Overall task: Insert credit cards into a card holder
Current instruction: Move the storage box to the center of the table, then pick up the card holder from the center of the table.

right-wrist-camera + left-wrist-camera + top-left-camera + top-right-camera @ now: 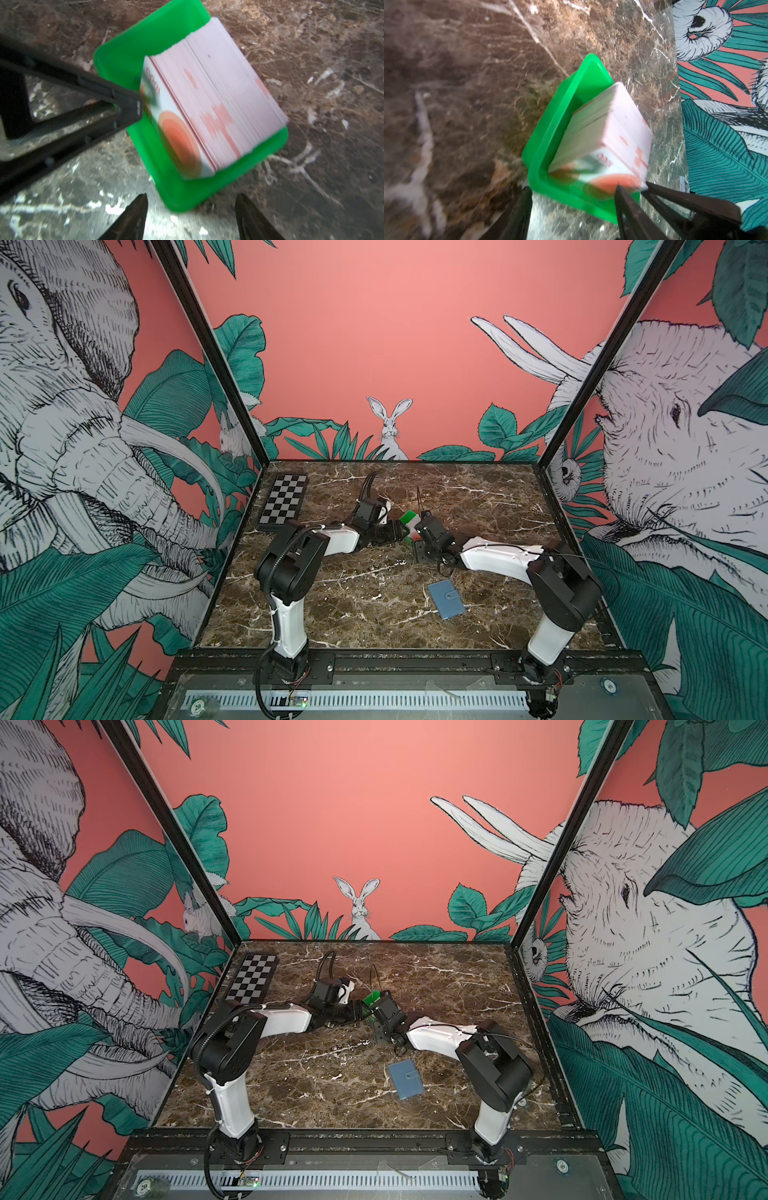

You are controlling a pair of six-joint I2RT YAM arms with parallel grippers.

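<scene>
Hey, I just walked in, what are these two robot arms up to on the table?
Both arms reach to the middle of the marble table, where a green tray holds a stack of cards standing on edge. The left end effector is open, one finger by the front card. The right end effector is open just short of the tray. No card is held. The blue card holder lies closed on the table nearer the front, untouched.

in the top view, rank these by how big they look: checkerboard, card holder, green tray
1. checkerboard
2. card holder
3. green tray, but most of it is hidden, so this place is unsure.
</scene>
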